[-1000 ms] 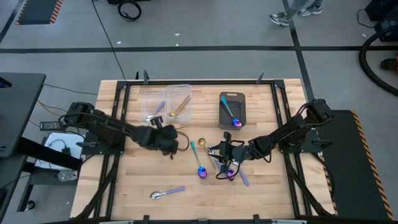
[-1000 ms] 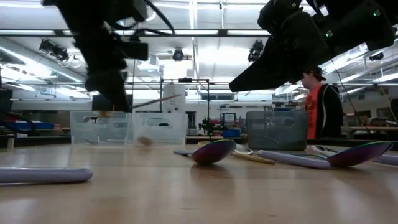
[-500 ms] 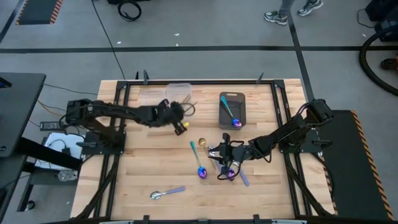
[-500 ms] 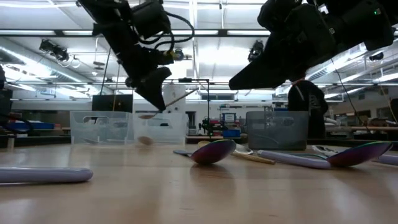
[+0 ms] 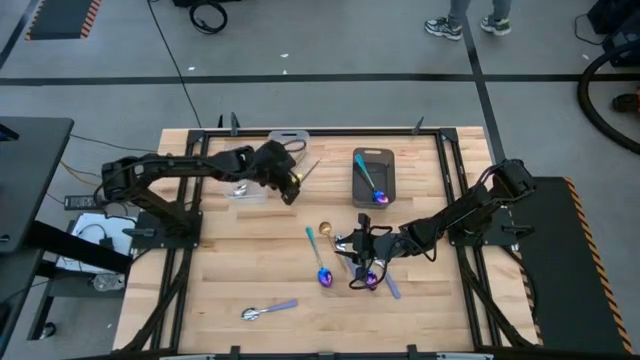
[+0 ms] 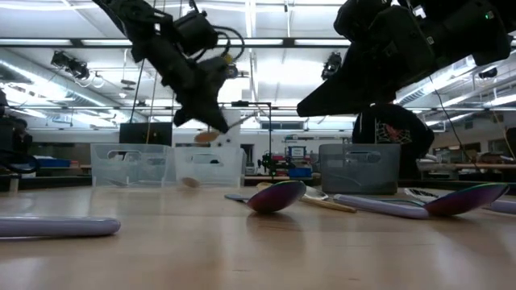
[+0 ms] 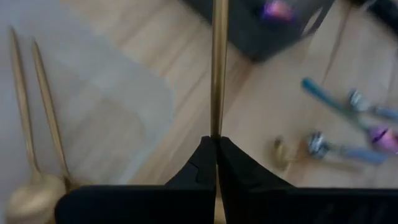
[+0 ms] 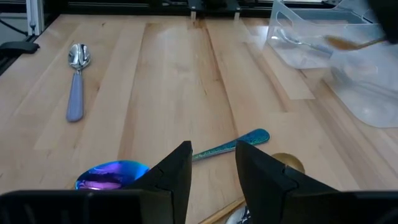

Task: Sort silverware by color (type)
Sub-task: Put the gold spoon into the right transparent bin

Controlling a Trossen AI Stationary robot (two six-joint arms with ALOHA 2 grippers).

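My left gripper [image 5: 288, 183] is shut on a gold spoon [image 5: 310, 168] and hangs over the clear bins [image 5: 290, 137] at the far left. Two more gold spoons [image 7: 37, 143] lie in one clear bin. My right gripper [image 5: 360, 250] stands open just above a cluster of spoons right of the middle, and a teal-handled blue-purple spoon [image 8: 227, 148] lies flat beyond its fingers. Another blue-purple spoon [image 5: 320, 262], a gold spoon [image 5: 325, 231] and a lavender-handled silver spoon [image 5: 268, 312] lie loose on the table. My left gripper pinches the gold spoon's handle [image 7: 216, 132] between its two fingers. The fingers slant down and lie along the handle, whose free end [image 7: 219, 37] sticks out past the fingertips. The spoon is lifted clear, its bowl [image 6: 207, 137] hanging lower than the handle.
A dark grey bin [image 5: 373, 178] holding a blue-purple spoon stands at the far middle-right. The near left of the table has free room around the silver spoon [image 8: 76, 93]. A person in a dark top [image 6: 395, 141] stands in the room beyond the table.
My left gripper has carried the gold spoon up toward the far edge, over the clear bins, rolling its wrist on the way and staying shut. The person beyond the table has turned.
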